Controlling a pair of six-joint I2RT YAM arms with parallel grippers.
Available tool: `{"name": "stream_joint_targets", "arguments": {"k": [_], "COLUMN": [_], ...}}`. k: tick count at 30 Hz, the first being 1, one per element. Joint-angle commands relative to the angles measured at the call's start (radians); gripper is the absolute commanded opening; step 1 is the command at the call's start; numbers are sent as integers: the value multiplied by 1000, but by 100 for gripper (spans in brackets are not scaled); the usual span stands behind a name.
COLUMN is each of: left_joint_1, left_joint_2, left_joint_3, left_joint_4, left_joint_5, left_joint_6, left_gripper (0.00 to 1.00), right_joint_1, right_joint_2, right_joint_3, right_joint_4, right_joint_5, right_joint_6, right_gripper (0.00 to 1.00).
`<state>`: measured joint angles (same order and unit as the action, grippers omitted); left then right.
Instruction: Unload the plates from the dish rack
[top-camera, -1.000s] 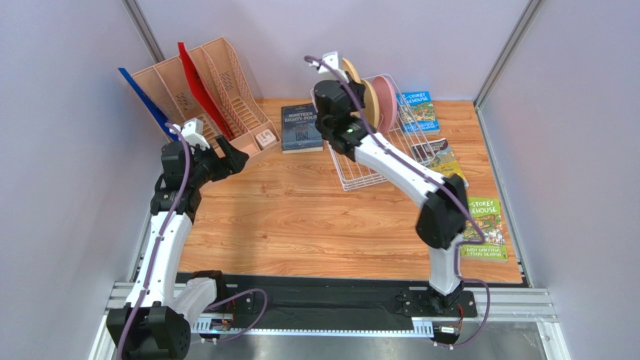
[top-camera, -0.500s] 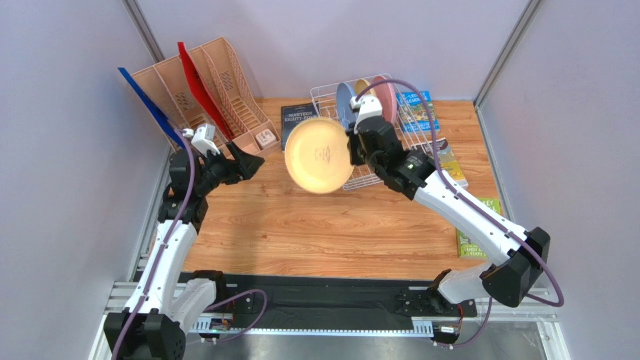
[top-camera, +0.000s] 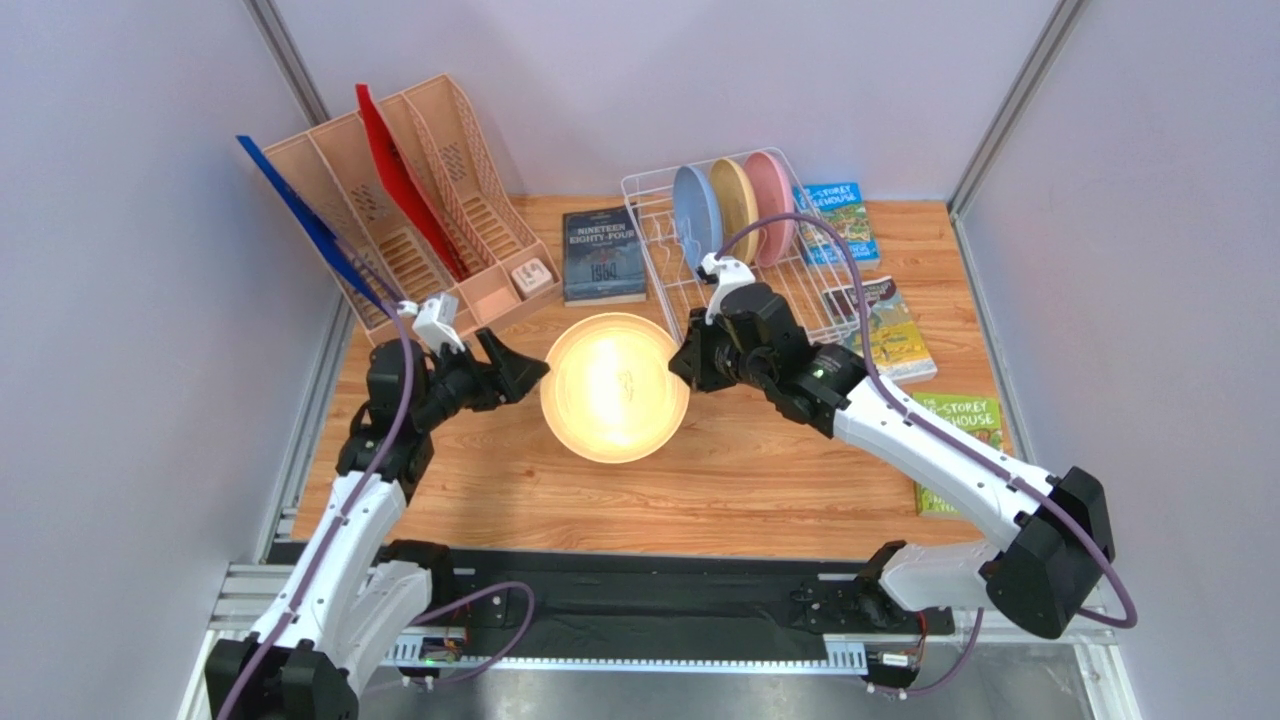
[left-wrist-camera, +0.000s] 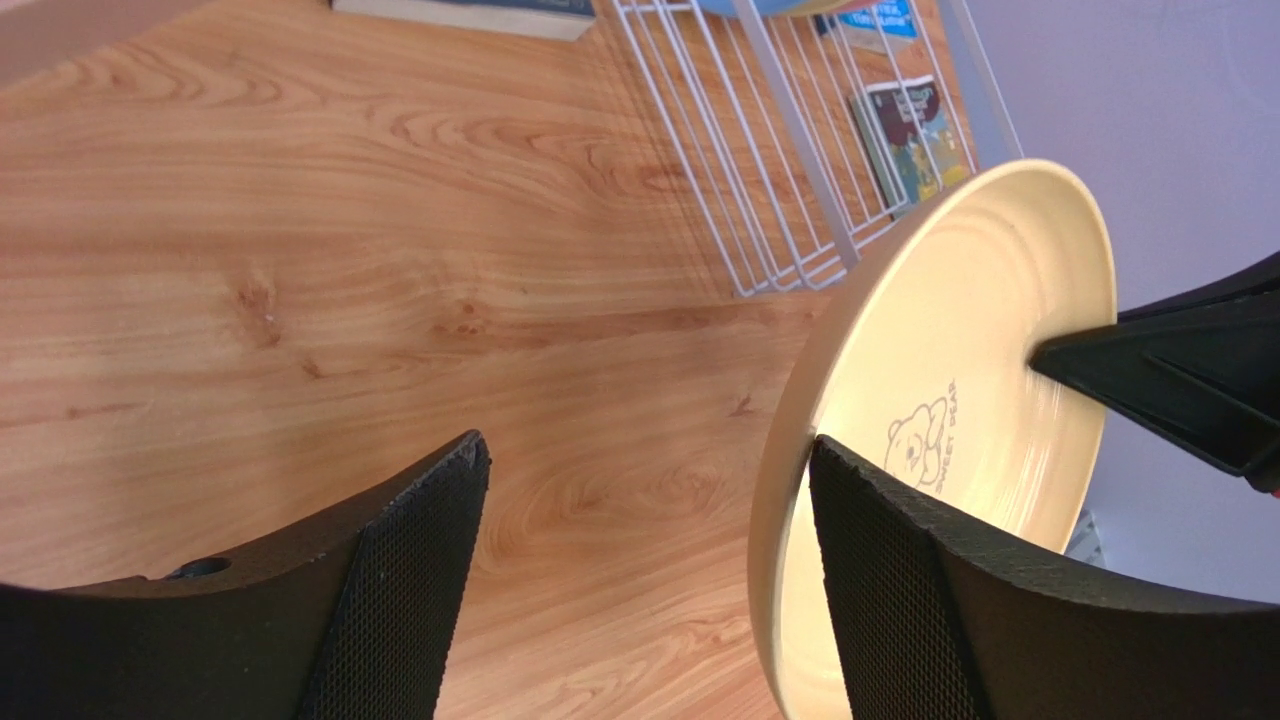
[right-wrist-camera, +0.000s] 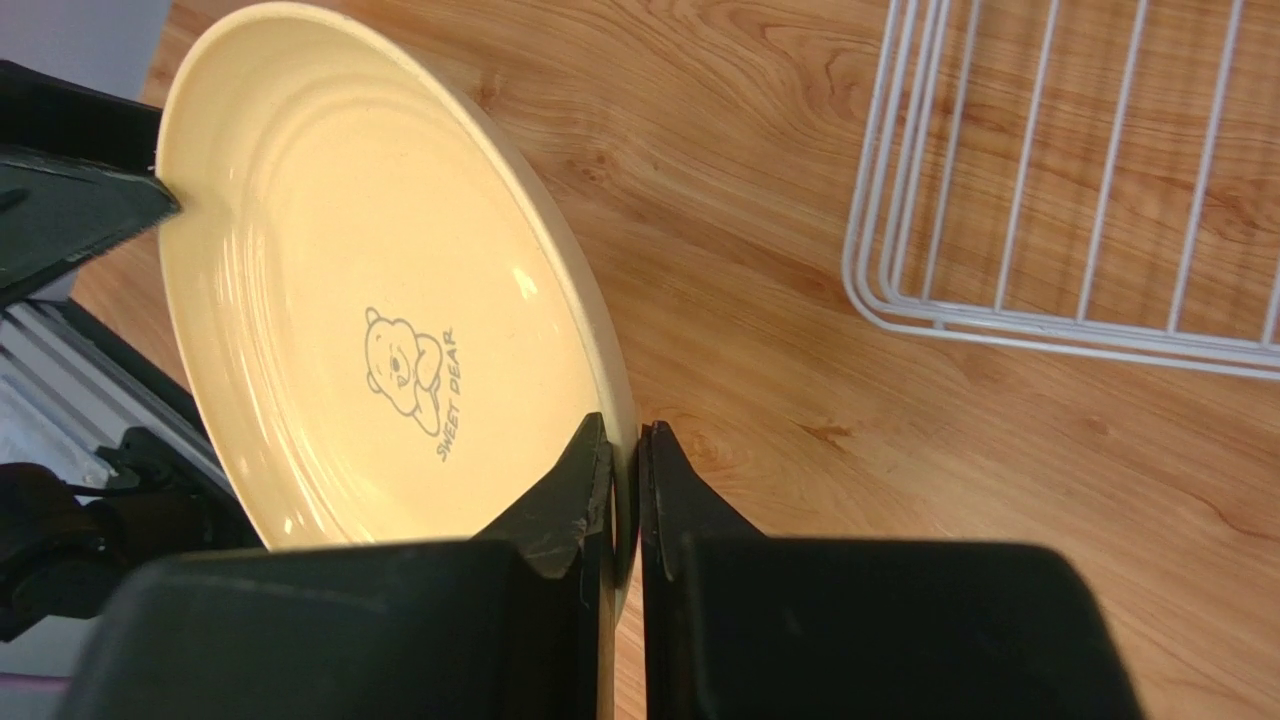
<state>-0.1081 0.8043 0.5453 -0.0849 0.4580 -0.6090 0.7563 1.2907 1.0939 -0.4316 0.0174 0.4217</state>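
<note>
— How far along?
— One of four out. Pale yellow plate (top-camera: 613, 387) clear of the dish rack (top-camera: 819, 293), tilted over the middle of the counter (top-camera: 721, 480); touching the wood or not, hard to tell. Three left standing on edge between the prongs: light blue plate (top-camera: 694, 210), tan-yellow plate (top-camera: 733, 195), pink plate (top-camera: 771, 188).
— Held by what?
— Right pincer (right-wrist-camera: 616, 465), clamped tight on the plate's rim. Left pincer (left-wrist-camera: 649, 450) spread wide at the opposite rim, gripping nothing, with the plate's edge just inside one finger. Looks like a hand-over, or maybe a set-down.
— Left to do?
— Landing this one, then three more trips to the rack.
— And the surface?
— Warm wood-grain counter. Peach file organiser (top-camera: 466, 195) at the far left, with a blue folder (top-camera: 293, 210) and a red folder (top-camera: 394, 158) in it. Dark Nineteen Eighty-Four book (top-camera: 603, 255) just beside the rack, colourful children's books (top-camera: 962, 450) down the right side.
— Room?
— Plain pale walls (top-camera: 135, 300) close on three sides, metal posts (top-camera: 1007, 105) at the far corners, black strip (top-camera: 676, 600) and metal rail (top-camera: 676, 642) along the near edge by the arm bases
</note>
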Motion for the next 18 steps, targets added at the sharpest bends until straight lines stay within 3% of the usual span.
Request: {"name": "stream_joint_targets", "arguments": {"k": [1, 7, 10, 11, 13, 14, 15, 18], "left_joint_1": [-18, -44, -54, -56, -58, -59, -59, -61], "left_joint_2": [-17, -16, -5, 1, 9, 19, 24, 39], "left_joint_3": [-31, -31, -36, -38, -39, -38, -38, -42], "left_joint_4": [54, 80, 79, 79, 79, 71, 60, 30], "left_joint_5": [-9, 13, 16, 16, 18, 8, 8, -22], "left_joint_6": [-35, -57, -64, -64, -61, -54, -49, -34], "left_gripper": [82, 74, 55, 38, 21, 5, 0, 0], "right_joint_1": [2, 1, 2, 0, 0, 0, 0, -2], "right_joint_2": [-1, 53, 70, 73, 75, 78, 81, 90], "right_joint_3": [-25, -8, 6, 9, 15, 20, 23, 41], "right_joint_4": [140, 188, 201, 205, 206, 211, 211, 208], "right_joint_5": [-92, -128, -142, -143, -143, -145, -152, -152], "right_joint_6": [68, 74, 77, 74, 69, 69, 66, 57], "right_gripper": [0, 0, 0, 0, 0, 0, 0, 22]}}
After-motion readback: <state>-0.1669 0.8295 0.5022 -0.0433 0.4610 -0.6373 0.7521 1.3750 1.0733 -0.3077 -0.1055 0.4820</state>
